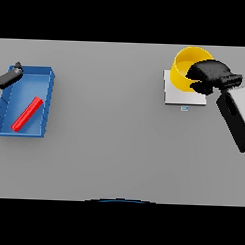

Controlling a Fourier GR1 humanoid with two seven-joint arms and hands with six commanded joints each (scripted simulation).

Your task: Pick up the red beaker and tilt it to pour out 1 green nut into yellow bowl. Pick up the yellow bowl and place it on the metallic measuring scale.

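Now right hand (pixel 208 75) curled round yellow bowl (pixel 187 66), bowl held above scale (pixel 184 95) — likely being placed. Red beaker (pixel 27 113) lies in blue tray (pixel 47 104) — left hand (pixel 9 76) at tray corner, fingers unclear.

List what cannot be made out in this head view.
- Inside of the yellow bowl: the right hand covers its right side, so no green nut shows.
- Metallic measuring scale: its display is too small to read.
- Left hand: cut off by the left edge.
- Red beaker in the blue tray: its contents are too small to see.
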